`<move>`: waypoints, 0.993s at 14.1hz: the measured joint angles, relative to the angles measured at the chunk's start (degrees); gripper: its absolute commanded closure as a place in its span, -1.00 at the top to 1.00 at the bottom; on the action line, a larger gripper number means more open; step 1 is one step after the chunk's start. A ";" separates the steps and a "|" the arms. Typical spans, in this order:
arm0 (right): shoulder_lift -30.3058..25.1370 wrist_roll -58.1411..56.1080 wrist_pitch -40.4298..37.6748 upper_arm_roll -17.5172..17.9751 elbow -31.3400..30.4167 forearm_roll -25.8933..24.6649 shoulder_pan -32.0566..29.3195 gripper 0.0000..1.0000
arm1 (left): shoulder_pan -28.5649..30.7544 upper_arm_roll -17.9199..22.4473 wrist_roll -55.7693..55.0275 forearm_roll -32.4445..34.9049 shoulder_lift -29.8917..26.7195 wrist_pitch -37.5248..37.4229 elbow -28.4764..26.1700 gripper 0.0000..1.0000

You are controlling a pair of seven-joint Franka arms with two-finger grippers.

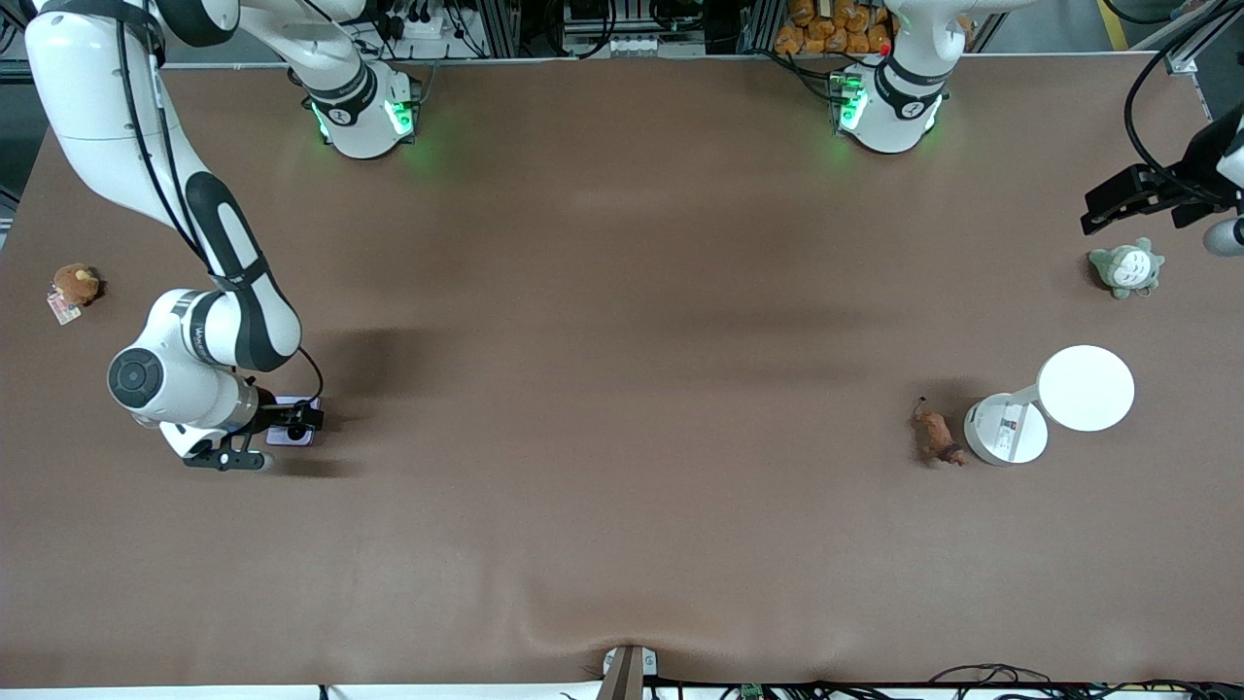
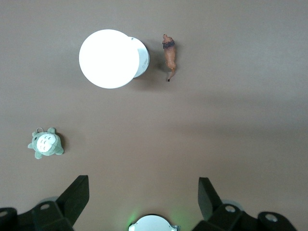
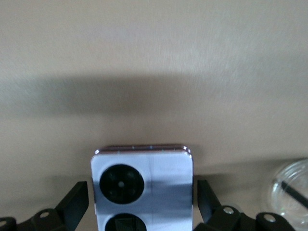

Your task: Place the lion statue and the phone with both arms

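Both arms are glossy white with black bands at the joints and black cables running along their links. Green lights glow on their rounded white bases. The right arm [image 1: 209, 335] shows a dark round end cap and small black lettering; its black jaws carry small silver screws.
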 measured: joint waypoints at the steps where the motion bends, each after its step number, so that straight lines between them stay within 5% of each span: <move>1: -0.13 0.00 -0.33 0.01 0.81 0.00 0.00 1.00 | -0.87 0.68 0.00 0.00 -0.33 0.00 -0.29 1.00; 14: -11.33 0.00 -36.00 0.57 24.97 -3.42 0.41 1.00 | -4.21 2.86 -0.01 0.00 -0.99 0.00 -2.05 1.00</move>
